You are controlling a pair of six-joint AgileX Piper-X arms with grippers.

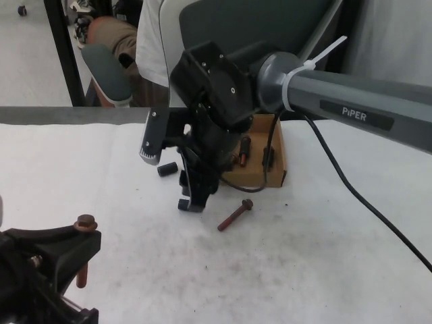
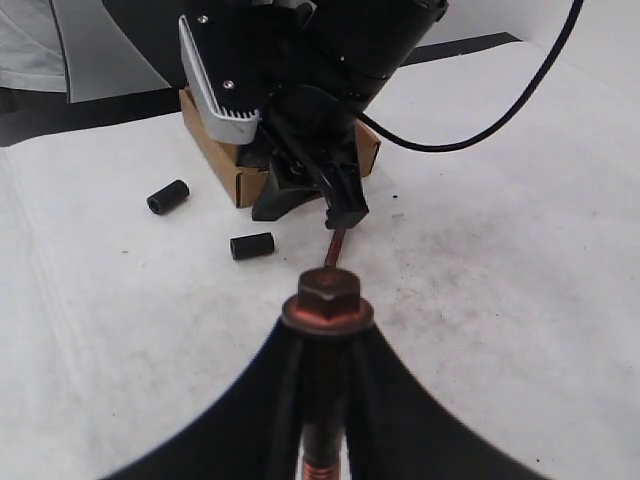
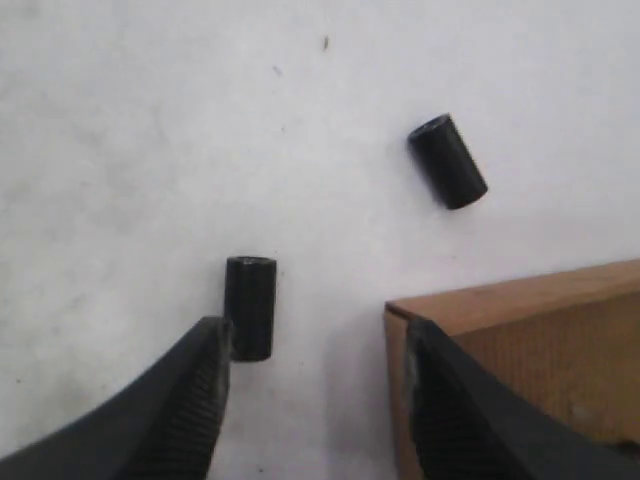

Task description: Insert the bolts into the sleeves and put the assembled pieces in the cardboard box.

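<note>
- The left tool [image 2: 326,345] is clamped on an upright bolt [image 2: 326,305], head up, over the desk's [image 1: 324,270] near left corner.
- One sleeve [image 3: 447,160] lies on its side near the cardboard box [image 3: 530,330].
- The right tool [image 3: 315,400] hangs with its fingers spread, a second sleeve [image 3: 250,305] just beside one fingertip.
- A loose bolt [image 1: 235,214] lies flat in front of the box.

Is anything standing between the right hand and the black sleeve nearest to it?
Nothing visible does. The right hand is open, and the sleeve lies bare right beside one finger. The cardboard box has its corner close to the other finger, not in between.
</note>
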